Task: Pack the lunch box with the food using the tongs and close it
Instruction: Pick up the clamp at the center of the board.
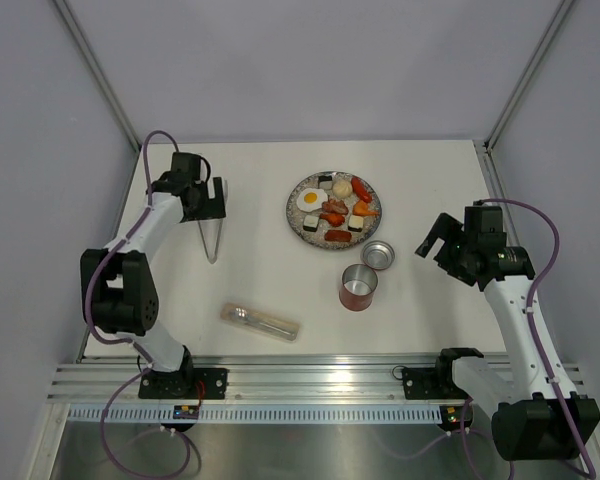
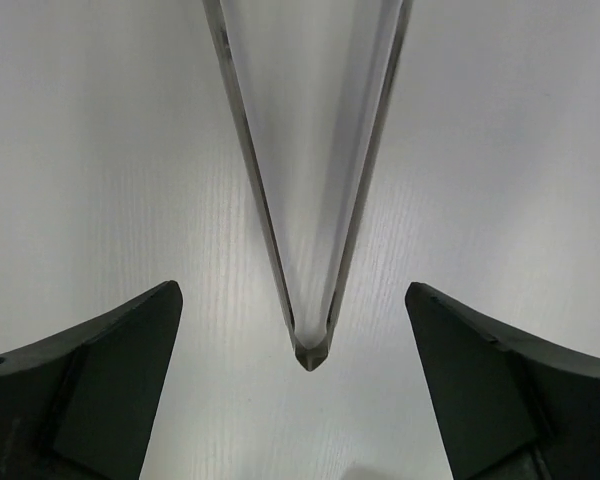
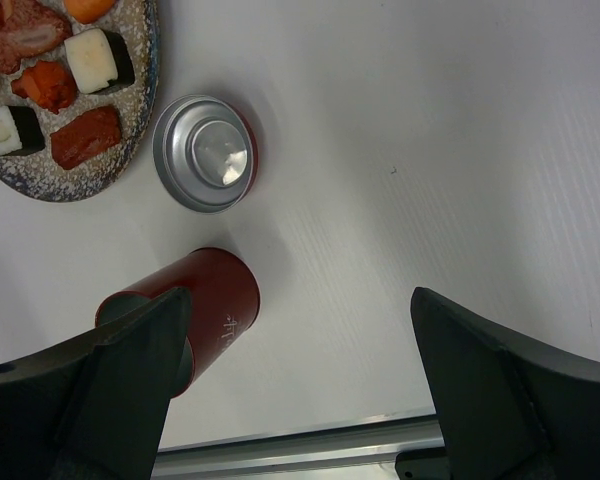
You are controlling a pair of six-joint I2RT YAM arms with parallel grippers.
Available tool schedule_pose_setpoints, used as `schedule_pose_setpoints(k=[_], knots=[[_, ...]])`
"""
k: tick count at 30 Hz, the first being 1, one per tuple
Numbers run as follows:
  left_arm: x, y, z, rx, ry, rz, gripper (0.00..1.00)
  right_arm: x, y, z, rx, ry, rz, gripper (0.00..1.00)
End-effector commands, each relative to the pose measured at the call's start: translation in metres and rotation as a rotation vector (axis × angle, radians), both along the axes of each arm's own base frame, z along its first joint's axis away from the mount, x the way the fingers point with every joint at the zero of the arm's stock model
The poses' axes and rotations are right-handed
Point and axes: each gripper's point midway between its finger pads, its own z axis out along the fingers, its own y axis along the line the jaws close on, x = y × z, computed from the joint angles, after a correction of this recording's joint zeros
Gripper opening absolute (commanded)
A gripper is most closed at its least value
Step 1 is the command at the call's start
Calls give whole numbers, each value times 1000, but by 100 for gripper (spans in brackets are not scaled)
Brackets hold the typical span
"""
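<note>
The silver tongs (image 1: pixel 212 238) lie flat on the table at the left, their joined end (image 2: pixel 310 355) pointing toward the arm bases. My left gripper (image 1: pixel 212 203) hangs over them, open, its black fingers (image 2: pixel 100 385) wide on both sides and touching nothing. The red lunch box (image 1: pixel 358 287) stands upright and uncovered, metal inside showing. Its lid (image 1: pixel 378 254) rests upside down just behind it. Food (image 1: pixel 332 210), among it a fried egg, sausages and sushi blocks, sits on the speckled plate (image 1: pixel 294 222). My right gripper (image 1: pixel 430 238) is open and empty, right of the lunch box (image 3: pixel 215 300).
A clear-wrapped cutlery packet (image 1: pixel 262 321) lies near the front edge, between the arms. The lid (image 3: pixel 205 152) sits beside the plate's rim (image 3: pixel 145 95). An aluminium rail (image 1: pixel 310 370) runs along the table's near edge.
</note>
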Motion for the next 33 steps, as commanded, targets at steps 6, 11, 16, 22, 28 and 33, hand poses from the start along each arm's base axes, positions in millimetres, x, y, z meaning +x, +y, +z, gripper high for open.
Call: schedule_pose_setpoints(k=[6, 11, 16, 22, 28, 33], knots=[[-7, 2, -26, 129, -68, -14, 99, 11, 5, 14, 16, -47, 22, 100], [-5, 2, -47, 110, 70, 27, 99, 12, 5, 15, 23, -50, 18, 99], [3, -12, -66, 28, 57, 9, 99, 8, 6, 14, 26, -46, 12, 100], [11, -9, -78, 8, 69, 34, 99, 1, 3, 11, 14, -35, 9, 99], [24, 4, -87, -6, 91, 71, 97, 0, 3, 10, 15, -33, 10, 99], [41, 7, -83, 11, 93, 75, 94, 1, 2, 11, 12, -36, 1, 99]])
